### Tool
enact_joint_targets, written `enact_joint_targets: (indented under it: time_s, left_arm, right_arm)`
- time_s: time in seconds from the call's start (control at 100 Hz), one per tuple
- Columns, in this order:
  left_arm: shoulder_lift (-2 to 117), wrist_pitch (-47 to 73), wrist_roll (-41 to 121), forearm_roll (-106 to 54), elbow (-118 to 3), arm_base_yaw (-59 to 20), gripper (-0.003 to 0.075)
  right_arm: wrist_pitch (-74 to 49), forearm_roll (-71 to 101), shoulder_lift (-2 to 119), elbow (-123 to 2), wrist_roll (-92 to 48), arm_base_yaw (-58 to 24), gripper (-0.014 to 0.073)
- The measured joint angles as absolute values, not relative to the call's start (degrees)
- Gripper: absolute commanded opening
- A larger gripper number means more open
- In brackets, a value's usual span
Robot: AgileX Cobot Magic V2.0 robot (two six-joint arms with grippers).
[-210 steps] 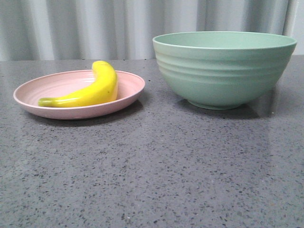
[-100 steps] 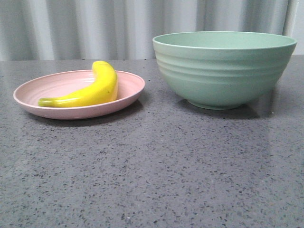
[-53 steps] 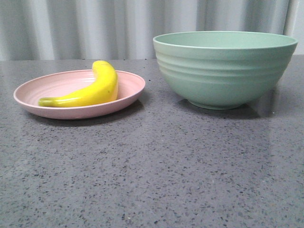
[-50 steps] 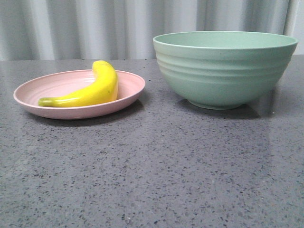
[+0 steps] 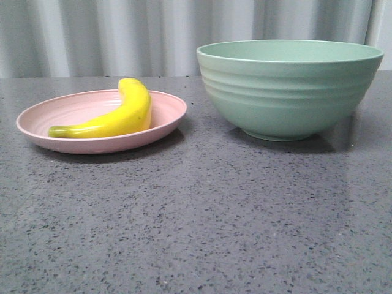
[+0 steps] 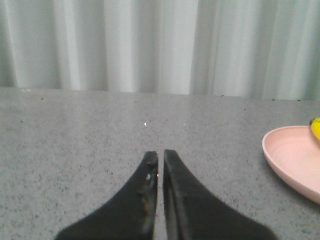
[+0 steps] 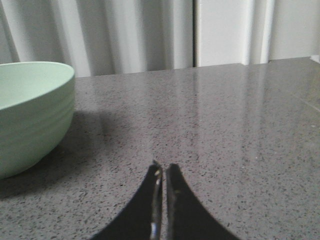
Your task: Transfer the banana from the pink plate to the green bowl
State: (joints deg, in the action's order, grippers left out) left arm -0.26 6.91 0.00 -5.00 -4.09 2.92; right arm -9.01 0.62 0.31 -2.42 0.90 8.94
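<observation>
Both grippers, left (image 6: 160, 156) and right (image 7: 163, 169), were pressed closed, holding nothing, low over the speckled grey stone tabletop (image 5: 202, 214). At left, the glossy, curved yellow toy banana (image 5: 116, 116) lay in the shallow pale-pink ridged plate (image 5: 165, 119). The deep, ribbed mint-green bowl (image 5: 288, 89) stood right of it, before pale pleated curtains (image 5: 122, 33).

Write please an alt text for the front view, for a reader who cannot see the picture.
A yellow banana lies on a shallow pink plate at the left of a speckled grey table, with a large, ribbed green bowl standing apart to its right. Pale curtain folds fill the background, and no robot arm or gripper appears.
</observation>
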Motion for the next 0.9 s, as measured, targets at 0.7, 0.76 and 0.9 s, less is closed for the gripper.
enact_joint_targets:
  time_s: [0.7,0.76,0.9]
  left_arm:
    - [19.82,12.78,0.35,-5.21,-21.03,2.92,0.0228]
    - [20.85,12.70,0.35,-5.75,-21.03,2.92,0.0342]
    - [21.98,10.89,0.00,-6.27,-21.03,2.92,0.0470]
  right_arm:
    - [-23.89,3.33,22.02,-20.94,0.90,8.81,-0.0079]
    - [-23.89,3.33,22.02,-20.94,0.90,8.81,-0.0079]
    - [-23.89,3.46,22.02,-20.94,0.90,8.81,-0.0079]
